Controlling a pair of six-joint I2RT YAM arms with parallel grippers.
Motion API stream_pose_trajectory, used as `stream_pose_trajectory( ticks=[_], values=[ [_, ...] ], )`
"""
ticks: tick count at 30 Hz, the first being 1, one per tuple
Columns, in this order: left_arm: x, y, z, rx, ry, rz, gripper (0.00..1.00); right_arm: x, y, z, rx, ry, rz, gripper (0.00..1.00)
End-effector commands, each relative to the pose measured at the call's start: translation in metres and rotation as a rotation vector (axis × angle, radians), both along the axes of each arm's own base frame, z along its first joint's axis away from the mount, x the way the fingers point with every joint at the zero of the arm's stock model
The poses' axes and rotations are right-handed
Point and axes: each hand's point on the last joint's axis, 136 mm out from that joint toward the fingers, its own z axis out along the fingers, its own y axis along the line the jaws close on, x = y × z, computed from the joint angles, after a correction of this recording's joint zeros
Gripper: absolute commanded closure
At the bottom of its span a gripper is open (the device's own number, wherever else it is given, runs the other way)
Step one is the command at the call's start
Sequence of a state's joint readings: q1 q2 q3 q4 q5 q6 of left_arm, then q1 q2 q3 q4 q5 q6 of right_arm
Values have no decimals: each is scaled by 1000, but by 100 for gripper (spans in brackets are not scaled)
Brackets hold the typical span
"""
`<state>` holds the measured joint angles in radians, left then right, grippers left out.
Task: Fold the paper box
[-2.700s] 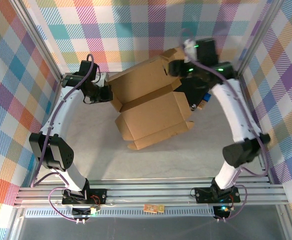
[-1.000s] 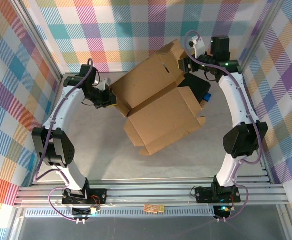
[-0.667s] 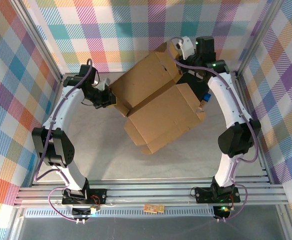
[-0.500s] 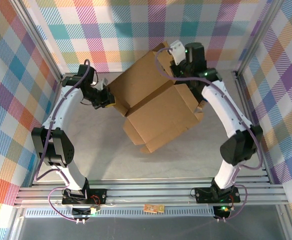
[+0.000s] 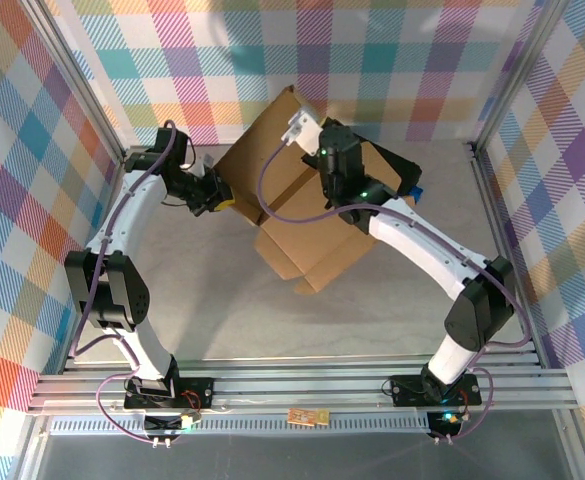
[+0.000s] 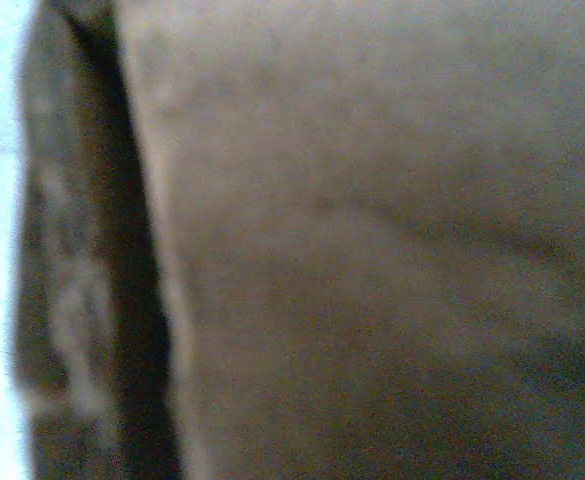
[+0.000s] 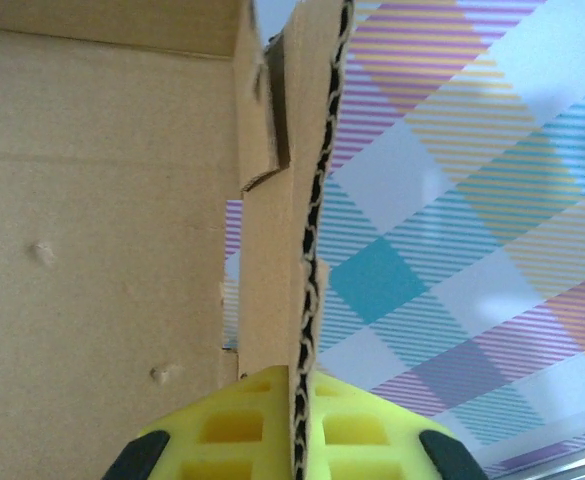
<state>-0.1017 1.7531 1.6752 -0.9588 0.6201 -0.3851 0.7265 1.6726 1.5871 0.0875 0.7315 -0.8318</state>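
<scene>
The paper box (image 5: 312, 245) is a brown corrugated die-cut sheet, partly folded and held up off the table at the back centre. My left gripper (image 5: 224, 203) grips its left corner; the left wrist view is blurred cardboard (image 6: 372, 250) pressed close, with the jaws hidden. My right gripper (image 5: 307, 135) reaches over the box from the right and holds the raised upper panel near its top edge. In the right wrist view the yellow fingers (image 7: 242, 430) clamp a corrugated flap edge (image 7: 312, 200) between them, the right gripper (image 7: 299, 405) shut on it, with the box's inner face (image 7: 92, 200) to the left.
A black case (image 5: 397, 172) with a blue item (image 5: 415, 190) beside it lies at the back right, partly behind the right arm. Checkered walls (image 5: 92, 90) and aluminium frame posts (image 5: 502, 110) enclose the table. Bare grey tabletop (image 5: 272, 320) lies in front of the box.
The right arm has swung left across the box, carrying the upper panel's edge with it. The panel now stands steeper and the black case is uncovered. The left gripper has barely moved.
</scene>
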Motion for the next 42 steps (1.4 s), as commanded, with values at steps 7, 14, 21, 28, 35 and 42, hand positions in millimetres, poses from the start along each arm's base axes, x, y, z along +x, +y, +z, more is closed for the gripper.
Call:
stream_pose_trajectory(
  ticks=[7, 14, 21, 28, 35, 42],
  values=[
    [-5, -7, 30, -69, -65, -1, 100, -16, 50, -1, -214, -169, 15, 100],
    [-10, -9, 41, -93, -160, -54, 100, -18, 43, -5, -186, -94, 8, 100],
    [-18, -7, 33, -88, -242, -117, 100, -54, 28, 28, 141, 227, 202, 46],
    [-20, -6, 22, -69, -281, -181, 100, -140, 12, 93, 568, 573, 688, 15],
    [-13, -9, 20, -85, -321, -211, 100, -153, -23, 157, 887, 634, 845, 19],
    [-15, -13, 20, -100, -334, -249, 100, -70, -114, 147, 1126, 564, 568, 36]
  ],
)
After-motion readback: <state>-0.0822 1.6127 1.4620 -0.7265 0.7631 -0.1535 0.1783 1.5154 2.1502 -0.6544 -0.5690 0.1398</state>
